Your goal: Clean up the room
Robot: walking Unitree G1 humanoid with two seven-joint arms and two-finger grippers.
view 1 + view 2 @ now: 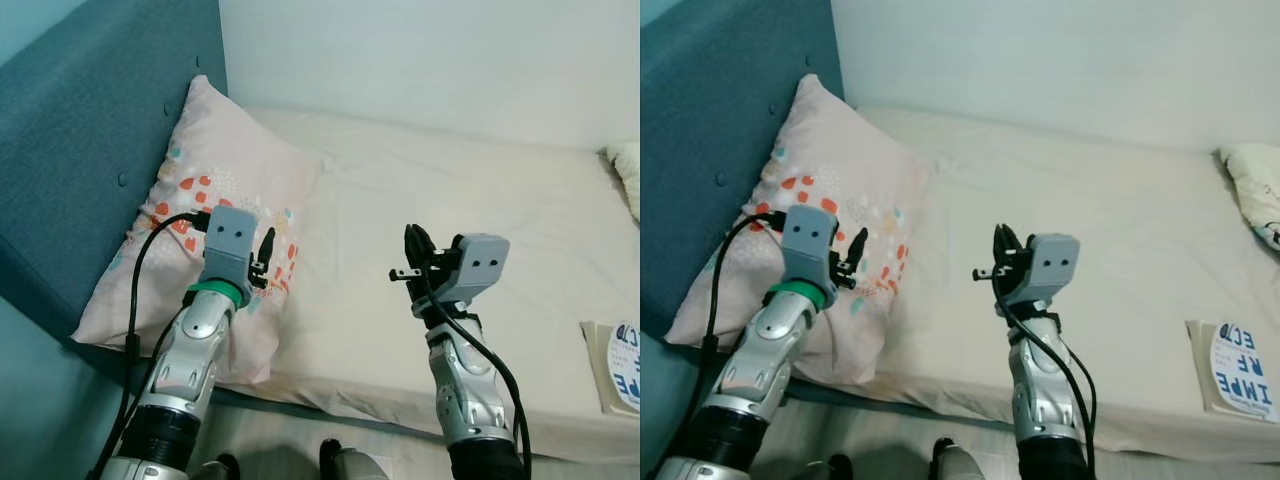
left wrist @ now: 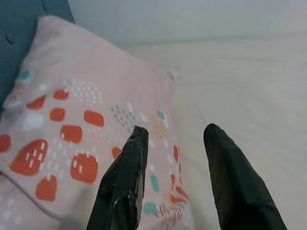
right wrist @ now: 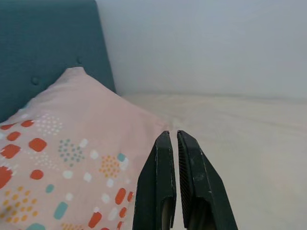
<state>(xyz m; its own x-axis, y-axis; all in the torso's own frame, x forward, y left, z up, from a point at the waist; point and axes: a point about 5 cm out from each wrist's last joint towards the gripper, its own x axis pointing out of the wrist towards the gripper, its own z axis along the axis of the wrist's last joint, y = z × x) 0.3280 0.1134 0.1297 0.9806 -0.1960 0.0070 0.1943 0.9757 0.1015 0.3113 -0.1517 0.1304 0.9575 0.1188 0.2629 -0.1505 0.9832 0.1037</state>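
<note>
The left gripper [image 2: 172, 182] is held above the near right part of the pillow [image 1: 215, 200], its two glossy black fingers [image 2: 122, 187] spread apart with nothing between them. The right gripper [image 3: 173, 182] is raised over the middle of the bed [image 1: 470, 200], its tapered black fingers [image 3: 158, 187] pressed almost together and empty. Each gripper is carried on a grey boxy wrist and a silver jointed arm, with a black cable looped along it.

The pillow is soft and roughly square, of pale pink fabric printed with orange-red blotches, teal dashes and dotted patches. It is propped at the left end of the bed against a teal upholstered, button-tufted headboard [image 1: 90, 130]. The bed is covered by a smooth cream sheet, slightly wrinkled. At the near right edge a flat printed paper item [image 1: 1240, 370] with blue lettering is seen, and at the far right a second pale cushion [image 1: 1252, 185] is partly visible.
</note>
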